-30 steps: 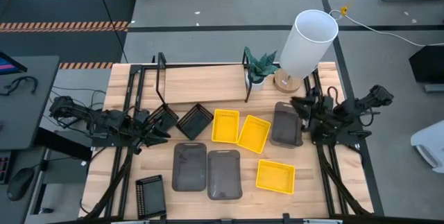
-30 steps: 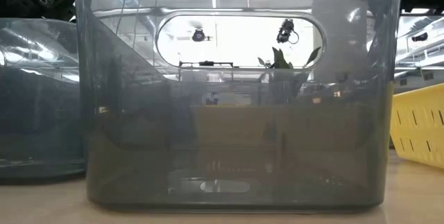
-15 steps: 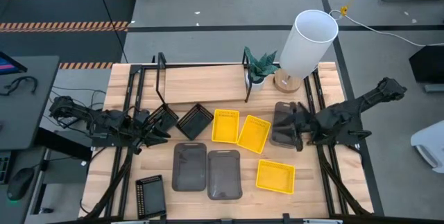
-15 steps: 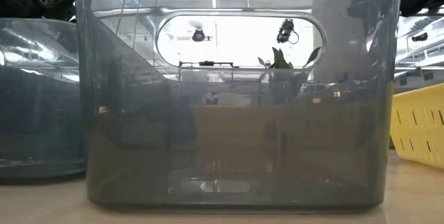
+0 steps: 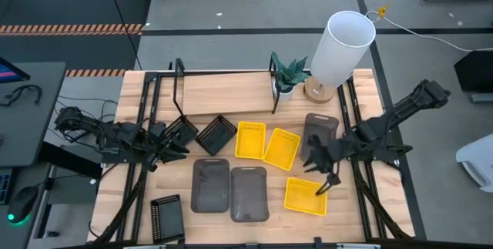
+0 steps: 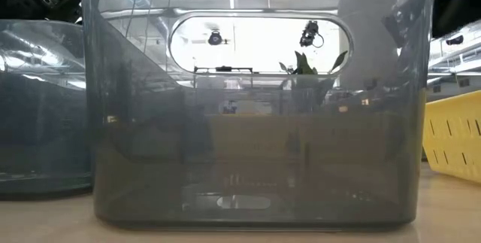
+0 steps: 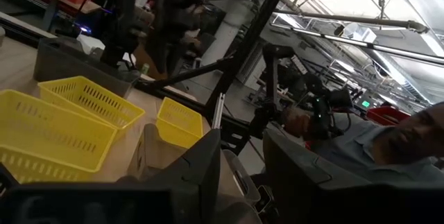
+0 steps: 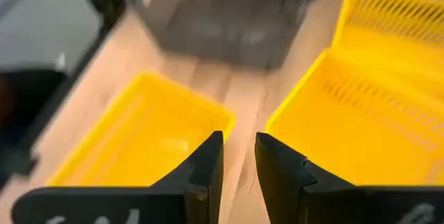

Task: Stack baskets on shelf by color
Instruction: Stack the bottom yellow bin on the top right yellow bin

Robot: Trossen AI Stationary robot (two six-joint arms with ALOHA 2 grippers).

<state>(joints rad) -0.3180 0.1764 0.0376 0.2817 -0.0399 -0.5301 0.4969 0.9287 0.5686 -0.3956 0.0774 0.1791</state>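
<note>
Three yellow baskets (image 5: 249, 139), (image 5: 282, 147), (image 5: 306, 195), three smoky grey ones (image 5: 210, 185), (image 5: 249, 193), (image 5: 320, 136) and three black slatted ones (image 5: 182, 132), (image 5: 217, 135), (image 5: 167, 218) rest on the tabletop. The shelf (image 5: 223, 93) runs along the far side. My right gripper (image 5: 326, 180) is low and open just beyond the far edge of the near yellow basket (image 8: 139, 141), touching nothing. My left gripper (image 5: 174, 152) waits open beside the left black basket. One grey basket (image 6: 255, 107) fills the low view.
A white lamp (image 5: 339, 45) and a small potted plant (image 5: 289, 75) stand at the shelf's right end. Black frame rails (image 5: 362, 195) run along both table sides. Bare wood (image 5: 347, 218) lies near the right front corner. A person (image 7: 409, 134) shows beyond the table.
My right gripper has swung from beside the lamp and the right grey basket's far corner toward the near edge and a little left, ending just beyond the near yellow basket's far edge. No basket has visibly moved.
</note>
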